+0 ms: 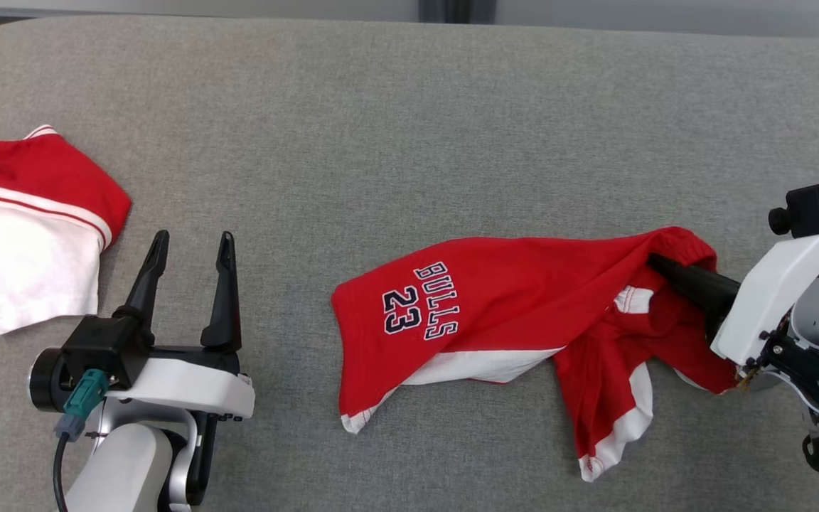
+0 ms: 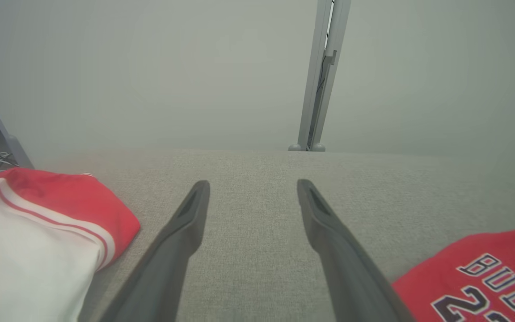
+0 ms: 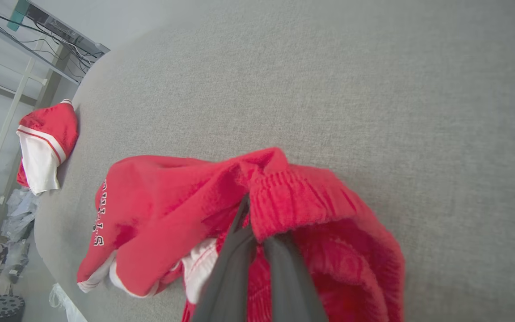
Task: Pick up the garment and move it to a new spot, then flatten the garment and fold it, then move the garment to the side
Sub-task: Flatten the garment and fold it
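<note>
The garment (image 1: 495,313) is a pair of red shorts with white trim and "BULLS 23" lettering, lying crumpled on the grey table (image 1: 395,128) right of centre. My right gripper (image 1: 655,262) reaches in from the right edge and is shut on the shorts' ribbed waistband (image 3: 284,197), its tips buried in the cloth. In the right wrist view the right gripper (image 3: 251,210) has both dark fingers (image 3: 284,277) pinched together under the waistband fold. My left gripper (image 1: 193,245) stands open at the lower left, empty, well left of the shorts (image 2: 485,277). Grey cloth shows between its fingers (image 2: 186,237).
A second red and white garment (image 1: 25,220) lies folded at the table's left edge, also in the left wrist view (image 2: 38,241). A grey post (image 2: 322,76) stands behind the table's far edge. Shelving and cables (image 3: 38,27) lie beyond the table's left end.
</note>
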